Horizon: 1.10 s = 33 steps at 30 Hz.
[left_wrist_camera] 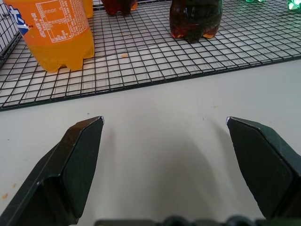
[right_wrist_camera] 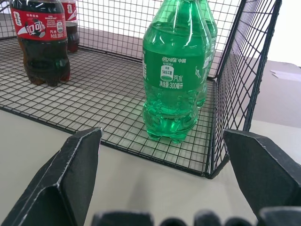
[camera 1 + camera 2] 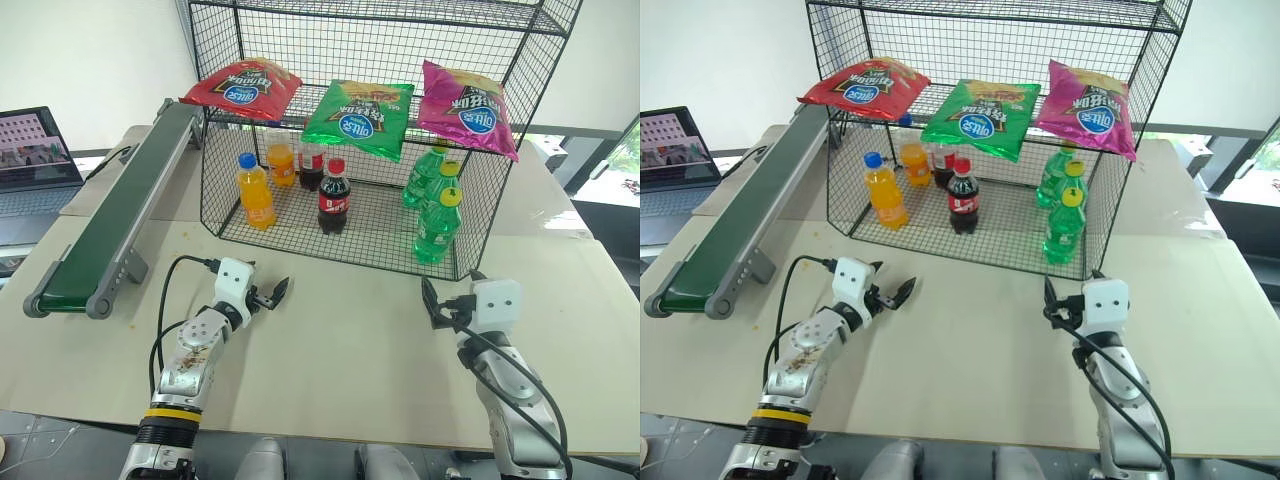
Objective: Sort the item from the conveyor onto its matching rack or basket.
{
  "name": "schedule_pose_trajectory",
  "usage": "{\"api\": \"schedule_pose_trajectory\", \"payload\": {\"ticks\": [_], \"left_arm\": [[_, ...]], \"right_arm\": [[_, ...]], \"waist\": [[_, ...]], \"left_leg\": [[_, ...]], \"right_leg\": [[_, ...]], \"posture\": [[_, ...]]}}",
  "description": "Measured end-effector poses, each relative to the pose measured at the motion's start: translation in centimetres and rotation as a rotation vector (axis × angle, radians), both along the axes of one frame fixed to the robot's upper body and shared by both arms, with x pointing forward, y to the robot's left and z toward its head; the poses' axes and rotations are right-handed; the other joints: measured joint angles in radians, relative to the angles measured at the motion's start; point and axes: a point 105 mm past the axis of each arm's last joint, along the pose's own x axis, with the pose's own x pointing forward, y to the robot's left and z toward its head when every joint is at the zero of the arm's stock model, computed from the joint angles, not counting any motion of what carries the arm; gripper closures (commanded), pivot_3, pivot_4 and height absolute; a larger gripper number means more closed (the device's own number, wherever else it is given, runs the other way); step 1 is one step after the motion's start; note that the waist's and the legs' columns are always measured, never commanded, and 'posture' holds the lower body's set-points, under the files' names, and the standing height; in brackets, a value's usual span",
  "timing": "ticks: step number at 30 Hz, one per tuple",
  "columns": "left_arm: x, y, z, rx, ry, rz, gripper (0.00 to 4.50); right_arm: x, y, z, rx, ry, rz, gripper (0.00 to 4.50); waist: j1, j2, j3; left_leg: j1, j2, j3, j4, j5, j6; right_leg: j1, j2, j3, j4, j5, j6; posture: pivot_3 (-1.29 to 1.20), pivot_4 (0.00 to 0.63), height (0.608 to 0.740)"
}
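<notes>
The red chip bag (image 3: 241,90) lies on the upper tier of the black wire rack (image 3: 520,80), at its left end, one corner overhanging toward the top of the conveyor (image 3: 115,215). At its 3 o'clock on the same tier sit a green chip bag (image 3: 360,118) and then a magenta chip bag (image 3: 468,108), apart from each other. The conveyor belt, at 9 o'clock of the rack, carries nothing visible.

Judgement: the red bag appears already placed among like goods, so the sorting step looks complete or nearly so. To finish well, both arms should stay low on the table, clear of the rack's front wire, and no contact should be made with the overhanging corner, which could tip the bag off the tier.

On the lower tier stand two orange soda bottles (image 3: 255,191), two cola bottles (image 3: 334,196) and green soda bottles (image 3: 438,225).

Left claw (image 3: 272,294): fingers spread wide, empty, over bare table at 6 o'clock of the front orange bottle. Right claw (image 3: 432,305): fingers likewise spread wide, holding nothing, facing the green bottles at the rack's front right corner, not touching the wire.
</notes>
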Motion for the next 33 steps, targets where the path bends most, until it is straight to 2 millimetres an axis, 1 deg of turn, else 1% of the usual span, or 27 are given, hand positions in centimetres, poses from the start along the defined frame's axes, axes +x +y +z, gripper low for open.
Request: {"api": "schedule_pose_trajectory", "payload": {"ticks": [2,3,4,7,12,18,21,33], "left_arm": [[0.0,0.0,0.0,0.003,-0.003,-0.002,0.03],[-0.1,0.2,-0.2,0.009,-0.005,-0.005,0.03],[-0.6,0.8,-0.4,0.010,0.002,-0.001,0.03],[-1.3,1.9,-1.0,0.017,0.018,0.022,0.03],[-1.3,3.4,-0.4,0.033,0.002,0.056,0.03],[-1.0,3.4,0.1,0.035,-0.015,0.062,0.03],[-0.8,3.5,0.4,0.035,-0.025,0.067,0.03],[-0.8,3.5,0.4,0.038,-0.022,0.068,0.03]], "right_arm": [[0.0,0.0,0.0,0.000,0.000,0.001,0.00],[0.0,0.3,-0.1,-0.002,0.003,0.020,0.00],[-0.1,0.9,-0.3,-0.007,0.010,0.052,0.00],[-0.4,1.6,-0.8,-0.010,0.031,0.091,0.00],[-0.4,2.1,-0.8,-0.013,0.033,0.120,0.00],[0.2,2.2,0.3,-0.022,-0.006,0.127,0.00],[0.2,2.2,0.3,-0.022,-0.006,0.128,0.00],[0.1,2.4,0.0,-0.020,0.003,0.139,0.00]], "waist": [[0.000,0.000,0.000],[0.000,0.000,0.000],[-0.004,0.001,-0.001],[-0.007,0.002,-0.001],[0.001,0.002,-0.001],[0.000,0.002,-0.002],[0.000,0.002,-0.002],[-0.001,0.002,-0.002]], "left_leg": [[0.000,0.000,0.000,0.000,0.000,0.000],[0.000,0.000,0.000,0.000,0.000,0.000],[0.001,0.000,0.000,0.000,0.000,0.000],[0.000,0.000,0.000,-0.001,0.000,0.000],[0.000,0.000,0.000,0.001,0.000,0.000],[0.000,0.000,0.000,0.000,0.000,0.000],[0.000,0.000,0.000,0.000,0.000,0.000],[0.000,0.000,0.000,0.000,0.000,0.000]], "right_leg": [[0.000,0.000,0.000,0.000,0.000,0.000],[0.000,0.000,0.000,0.000,0.000,0.000],[0.000,0.000,0.000,0.000,0.000,0.000],[0.000,0.000,0.000,0.000,0.000,0.000],[0.001,0.000,0.000,0.000,0.000,0.000],[0.001,0.000,0.000,0.000,0.000,0.000],[0.001,0.000,0.000,0.000,0.000,0.000],[0.001,0.000,0.000,0.000,0.000,0.000]], "posture": [[0.00,0.150,0.740],[0.00,0.150,0.740],[0.00,0.150,0.740],[0.00,0.150,0.740],[0.00,0.150,0.740],[0.00,0.150,0.740],[0.00,0.150,0.740],[0.00,0.150,0.740]]}}
